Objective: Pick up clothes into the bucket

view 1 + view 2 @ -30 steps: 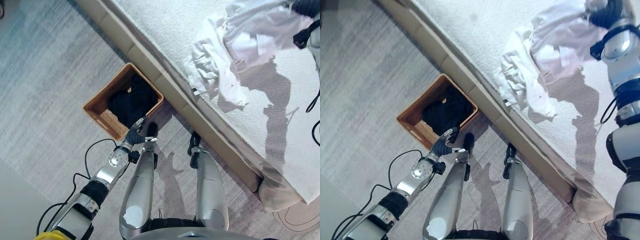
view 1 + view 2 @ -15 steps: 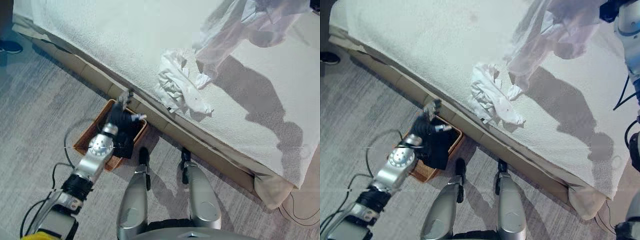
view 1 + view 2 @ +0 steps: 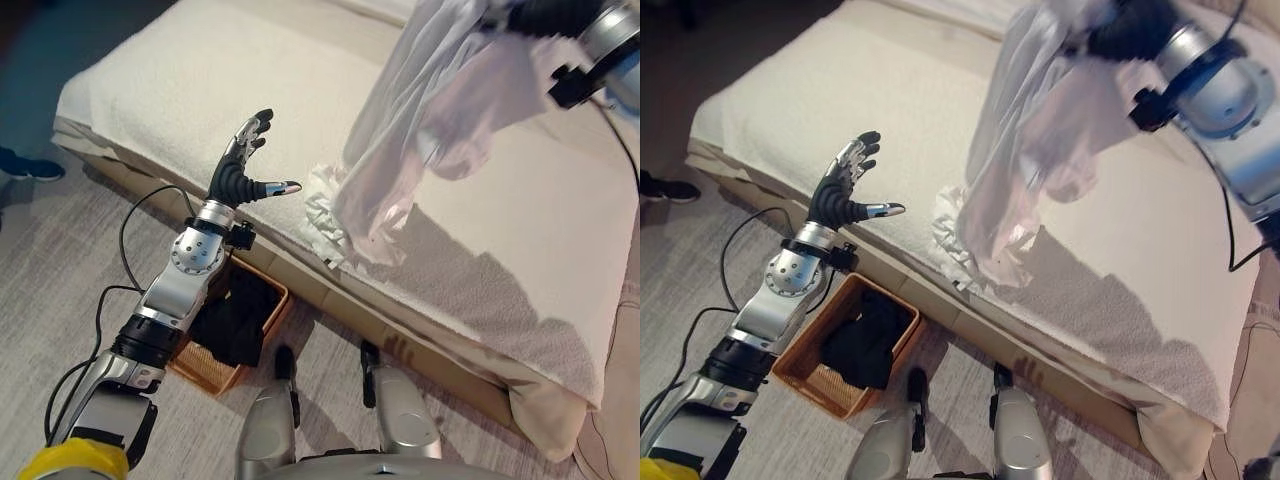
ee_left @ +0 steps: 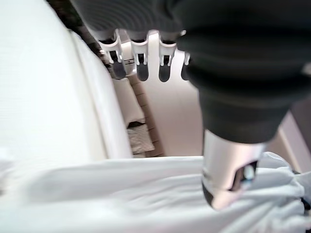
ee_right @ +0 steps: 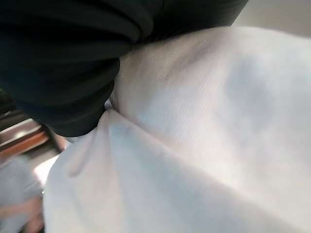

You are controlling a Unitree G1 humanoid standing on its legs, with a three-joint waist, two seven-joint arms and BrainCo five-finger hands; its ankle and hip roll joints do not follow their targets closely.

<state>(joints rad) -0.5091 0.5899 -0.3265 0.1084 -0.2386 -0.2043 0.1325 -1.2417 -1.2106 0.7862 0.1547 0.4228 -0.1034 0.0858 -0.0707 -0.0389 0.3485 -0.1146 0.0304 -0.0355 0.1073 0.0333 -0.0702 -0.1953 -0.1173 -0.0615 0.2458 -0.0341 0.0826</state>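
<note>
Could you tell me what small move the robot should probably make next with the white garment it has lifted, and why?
Probably swing the right hand toward the robot's left and lower it. The white garment hangs from it above the bed, its lower end trailing on the mattress, while the brown basket sits on the floor by the bed edge, already holding dark clothes. The left hand is raised, fingers spread.

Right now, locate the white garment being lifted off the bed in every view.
Left eye view: white garment hangs upper centre from the right hand.
Right eye view: upper centre.
Left wrist view: along the bottom.
Right wrist view: close up.
Shared landmark: the bed.
</note>
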